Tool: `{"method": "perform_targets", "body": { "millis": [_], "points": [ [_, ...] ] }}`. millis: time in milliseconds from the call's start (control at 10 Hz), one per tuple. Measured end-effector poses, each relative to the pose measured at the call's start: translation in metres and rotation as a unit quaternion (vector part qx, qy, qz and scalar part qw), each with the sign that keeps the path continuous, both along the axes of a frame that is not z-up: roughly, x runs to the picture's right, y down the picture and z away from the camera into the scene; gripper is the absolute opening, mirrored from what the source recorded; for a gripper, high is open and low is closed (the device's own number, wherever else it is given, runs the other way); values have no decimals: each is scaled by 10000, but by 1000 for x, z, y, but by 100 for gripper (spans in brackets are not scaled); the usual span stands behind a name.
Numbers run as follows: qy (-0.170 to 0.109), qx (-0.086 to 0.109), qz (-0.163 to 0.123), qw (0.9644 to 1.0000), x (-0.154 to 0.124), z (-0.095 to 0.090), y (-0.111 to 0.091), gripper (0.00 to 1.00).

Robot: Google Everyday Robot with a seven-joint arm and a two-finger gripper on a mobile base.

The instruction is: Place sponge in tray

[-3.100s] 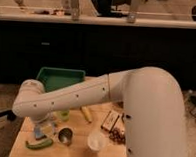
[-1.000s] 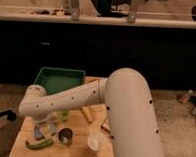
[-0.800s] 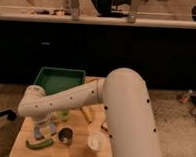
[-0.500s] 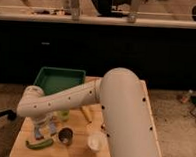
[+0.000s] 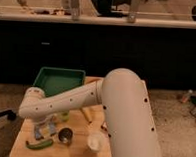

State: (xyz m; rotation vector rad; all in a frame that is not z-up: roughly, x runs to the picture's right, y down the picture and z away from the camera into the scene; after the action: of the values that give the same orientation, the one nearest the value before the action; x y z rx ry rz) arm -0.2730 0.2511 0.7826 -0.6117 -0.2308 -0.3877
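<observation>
**Gripper spread wide over sponge at table's front left corner**

Camera view: the white arm (image 5: 90, 100) is seen stretched leftward across the wooden table (image 5: 79, 151). The gripper (image 5: 44, 132) is pointed downward near the front left corner, and its fingers are held apart. The sponge (image 5: 37, 134) is made out as a small blue-grey block on the table, at the finger nearer the left edge. Whether it is touched cannot be told. The tray (image 5: 56, 83) is set at the back left corner, well apart from the sponge. A green pepper (image 5: 39, 145) is laid just in front of the gripper. A metal cup (image 5: 65, 136) is stood just beside it, and a white cup (image 5: 94, 141) is placed near the front edge.
</observation>
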Motion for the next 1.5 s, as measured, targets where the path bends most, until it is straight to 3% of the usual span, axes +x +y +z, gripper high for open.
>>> {"method": "perform_targets", "body": {
  "millis": [600,1200,1300,1500],
  "points": [
    [-178,80,117,9997,0,8,-5,80],
    [-185,-64,42,9998,1,17,4,80],
    [-169,-102,31,9998,1,19,6,78],
    [-146,-135,19,9998,1,20,8,61]
  ]
}}
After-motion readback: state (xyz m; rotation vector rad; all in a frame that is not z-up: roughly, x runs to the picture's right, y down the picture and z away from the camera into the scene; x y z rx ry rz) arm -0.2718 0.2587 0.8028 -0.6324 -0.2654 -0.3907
